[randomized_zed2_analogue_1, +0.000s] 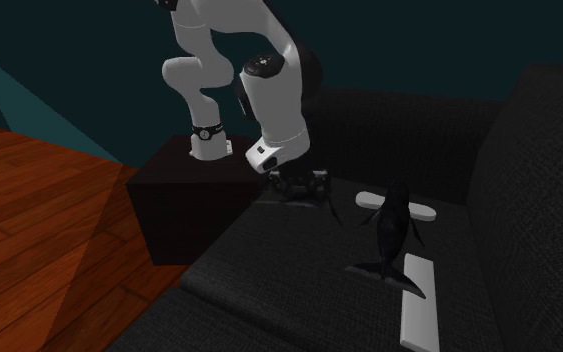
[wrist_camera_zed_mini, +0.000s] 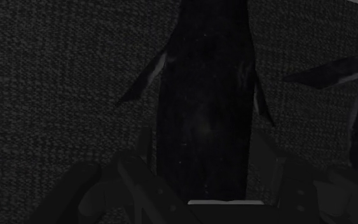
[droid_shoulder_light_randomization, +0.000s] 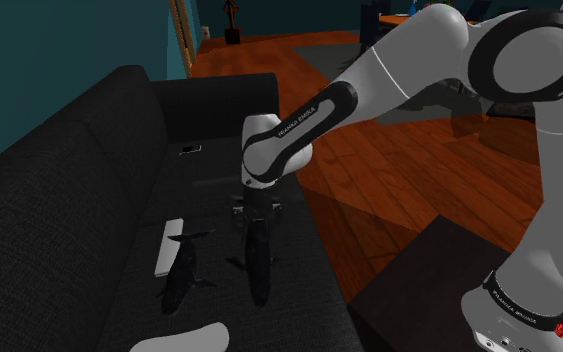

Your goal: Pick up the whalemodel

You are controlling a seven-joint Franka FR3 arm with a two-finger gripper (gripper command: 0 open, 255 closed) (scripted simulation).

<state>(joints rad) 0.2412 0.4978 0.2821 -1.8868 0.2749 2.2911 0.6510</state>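
Observation:
A long black whale model (droid_shoulder_light_randomization: 259, 265) lies on the dark sofa seat (droid_shoulder_light_randomization: 299, 270), straight under my gripper (droid_shoulder_light_randomization: 253, 230). The gripper hovers a little above it, open. In the wrist view the whale's body (wrist_camera_zed_mini: 206, 114) runs up the middle, fins out to both sides, and my gripper (wrist_camera_zed_mini: 204, 188) straddles it without touching. A second black whale shape (droid_shoulder_light_randomization: 181, 272) lies nearer the backrest, its tail over a white remote. I cannot tell whether it is a model or a shadow. In the second exterior view this shape (randomized_zed2_analogue_1: 394, 230) sits to the right of my gripper (randomized_zed2_analogue_1: 304, 192).
The white remote (droid_shoulder_light_randomization: 169, 245) (randomized_zed2_analogue_1: 419, 310) and a white flat oval (droid_shoulder_light_randomization: 194, 338) (randomized_zed2_analogue_1: 424, 212) lie on the seat. A small flat item (droid_shoulder_light_randomization: 190, 150) rests near the far armrest. The backrest (droid_shoulder_light_randomization: 49, 200) rises beside them. The dark stand box (randomized_zed2_analogue_1: 179, 200) adjoins the sofa on wooden floor (droid_shoulder_light_randomization: 389, 180).

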